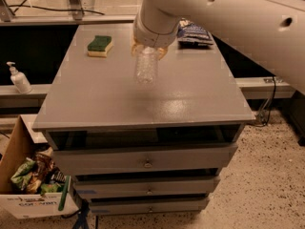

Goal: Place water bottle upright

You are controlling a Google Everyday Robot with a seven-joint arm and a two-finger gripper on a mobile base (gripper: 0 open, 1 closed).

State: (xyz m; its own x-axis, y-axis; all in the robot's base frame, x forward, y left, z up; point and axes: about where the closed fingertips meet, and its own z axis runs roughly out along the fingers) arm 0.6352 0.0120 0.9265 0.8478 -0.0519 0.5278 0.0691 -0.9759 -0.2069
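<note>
Gripper (148,51) over the rear-centre of the grey cabinet top (200,97), fingers pinching the upper end of the water bottle (145,70). Bottle hangs roughly vertical under it, base lifted clear of the surface. Clear, ribbed plastic, no legible label. Green-yellow sponge (100,46) to the left, dark snack bag (194,33) behind, print unreadable.

grey drawer cabinet (190,157) on speckled floor (271,185), cardboard box (16,149) beside

The gripper (148,50) over the cabinet (190,99) hides the water bottle's (145,69) upper end
</note>
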